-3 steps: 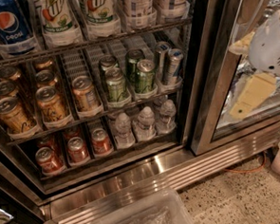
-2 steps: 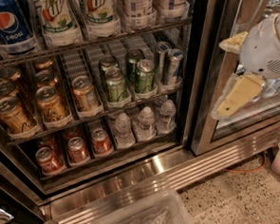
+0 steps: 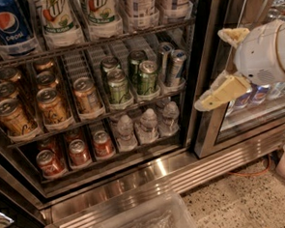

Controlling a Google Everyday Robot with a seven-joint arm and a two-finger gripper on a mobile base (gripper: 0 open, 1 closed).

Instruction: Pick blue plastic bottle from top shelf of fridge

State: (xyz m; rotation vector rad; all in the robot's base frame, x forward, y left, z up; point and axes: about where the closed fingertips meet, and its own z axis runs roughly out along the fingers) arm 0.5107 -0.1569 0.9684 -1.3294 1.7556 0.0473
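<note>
The fridge stands with its left door open, showing wire shelves. On the top shelf stand a dark blue Pepsi bottle, white-and-green soda bottles and, to the right, two pale-labelled bottles cut off by the top edge. I cannot tell if either is the blue plastic bottle. My gripper is at the right, in front of the closed glass door and the door post. Its two tan fingers are spread apart and hold nothing. It is right of and below the top shelf.
The middle shelf holds orange cans and green and silver cans. Small water bottles and red cans sit lower. A clear plastic bin is on the floor in front. The closed right glass door is behind the gripper.
My gripper has moved left, closer to the door post and the open fridge. The bottles and cans have not moved.
</note>
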